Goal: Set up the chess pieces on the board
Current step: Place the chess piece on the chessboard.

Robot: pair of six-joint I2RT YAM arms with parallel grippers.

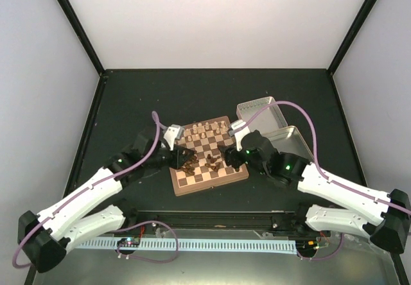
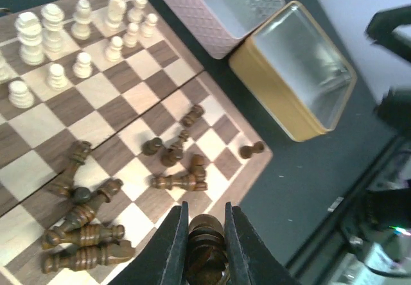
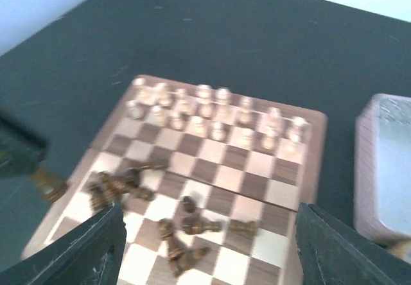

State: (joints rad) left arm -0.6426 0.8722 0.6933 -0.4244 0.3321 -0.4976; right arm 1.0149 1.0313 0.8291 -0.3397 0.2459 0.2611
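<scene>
— What did the overhead camera show?

— The small square wooden chessboard (image 1: 192,183) lay mid-table between my arms. My left gripper (image 1: 183,158) was over its left side and my right gripper (image 1: 234,160) over its right. Pale cream chessmen (image 1: 209,129) stood along the far rows. Dark brown chessmen (image 1: 210,164) lay scattered nearer me. A pale perforated basket and a gold-sided rectangular tray sat just past the board's far right corner.

— And your left wrist?

— The left fingers (image 2: 173,250) were closed on one dark brown piece (image 2: 207,240) by the board's edge. Other dark pieces lay toppled on the squares, and the cream ones stood upright.

— The right wrist?

— That view was blurred. The right fingers (image 3: 96,246) were spread wide with nothing between them, above the board.
</scene>
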